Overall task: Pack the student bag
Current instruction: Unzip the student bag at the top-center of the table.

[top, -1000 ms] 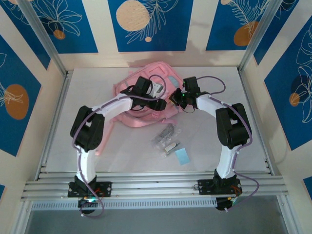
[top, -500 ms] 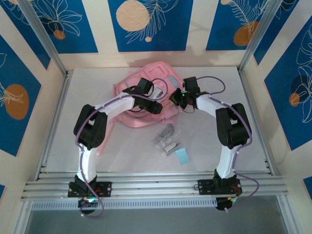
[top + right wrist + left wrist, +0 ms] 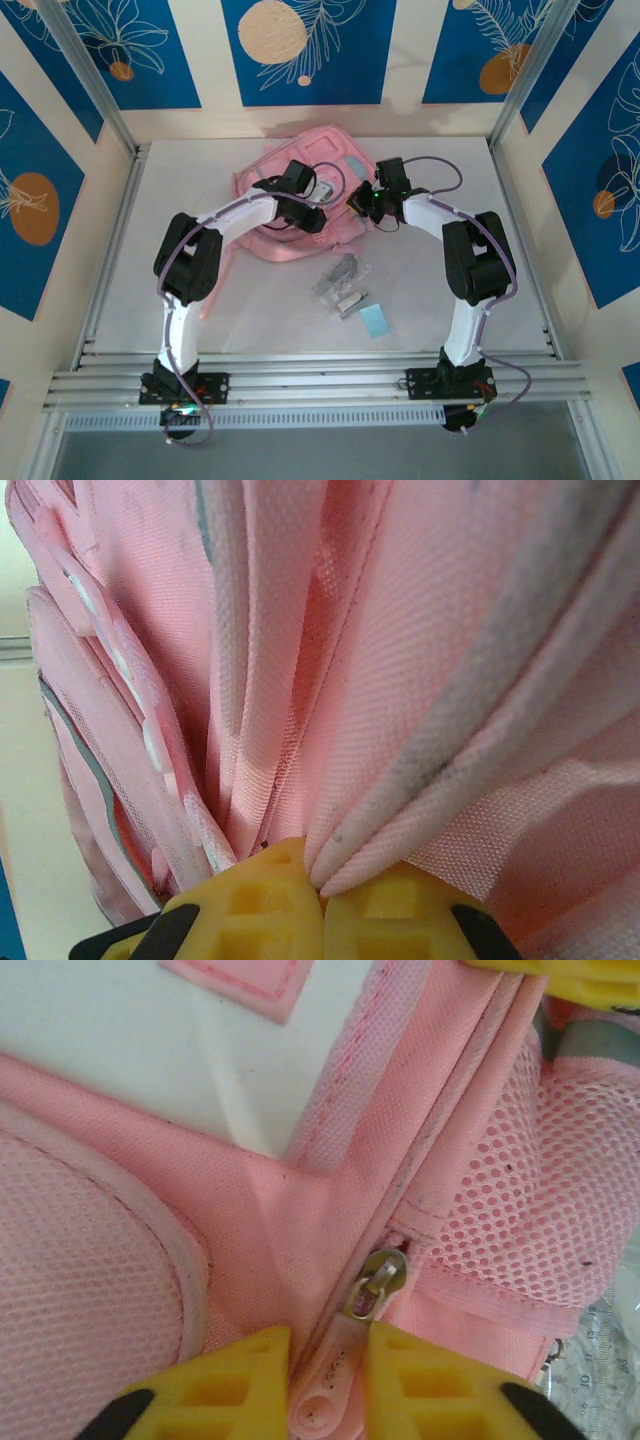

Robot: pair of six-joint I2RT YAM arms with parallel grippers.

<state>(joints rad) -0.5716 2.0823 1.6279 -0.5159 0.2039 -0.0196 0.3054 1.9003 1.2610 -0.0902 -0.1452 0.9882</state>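
Note:
The pink student bag (image 3: 290,150) lies at the back middle of the table, with both arms reaching onto it. My left gripper (image 3: 312,222) sits at the bag's near side. In the left wrist view its yellow fingers (image 3: 230,1380) press either side of the pink zipper pull (image 3: 335,1375), just below the metal slider (image 3: 378,1282). My right gripper (image 3: 358,200) is at the bag's right edge. The right wrist view has that gripper (image 3: 322,880) shut on a raised fold of the bag's pink fabric (image 3: 420,680).
Several small clear packets (image 3: 340,280) and a light blue card (image 3: 375,321) lie on the white table (image 3: 270,310) in front of the bag. A clear ruler's edge (image 3: 600,1370) shows beside the mesh pocket (image 3: 520,1190). Metal rails line the table's sides.
My left gripper has shifted slightly along the bag and its jaws have narrowed onto the zipper pull. The right gripper has kept its hold on the fabric fold.

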